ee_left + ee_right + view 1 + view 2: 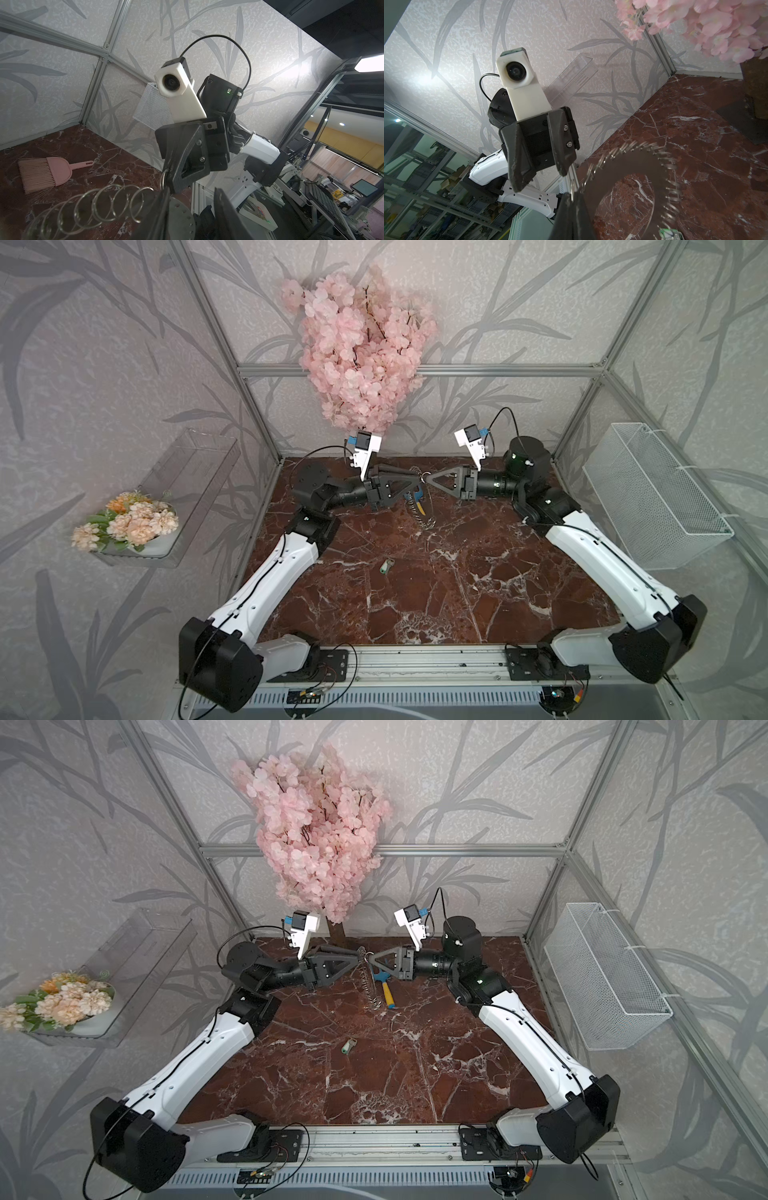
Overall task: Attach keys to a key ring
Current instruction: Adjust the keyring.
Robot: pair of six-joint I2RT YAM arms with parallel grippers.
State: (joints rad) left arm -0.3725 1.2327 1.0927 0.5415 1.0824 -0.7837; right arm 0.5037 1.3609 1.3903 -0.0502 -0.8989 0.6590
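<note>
The left arm and right arm reach inward, left gripper jaws parted, right gripper pinched together, tips nearly touching.

Red marble tabletop — green-tagged key, toy hammer, pink brush.

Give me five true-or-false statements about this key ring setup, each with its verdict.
1. The green-tagged key lies on the marble table, in neither gripper. True.
2. The right gripper is open. False: it is shut on the key ring.
3. The key ring lies flat. False: it hangs on edge from the right gripper.
4. A white mesh basket hangs on a side wall. True.
5. The toy hammer sits in the basket. False: it lies on the table.
</note>
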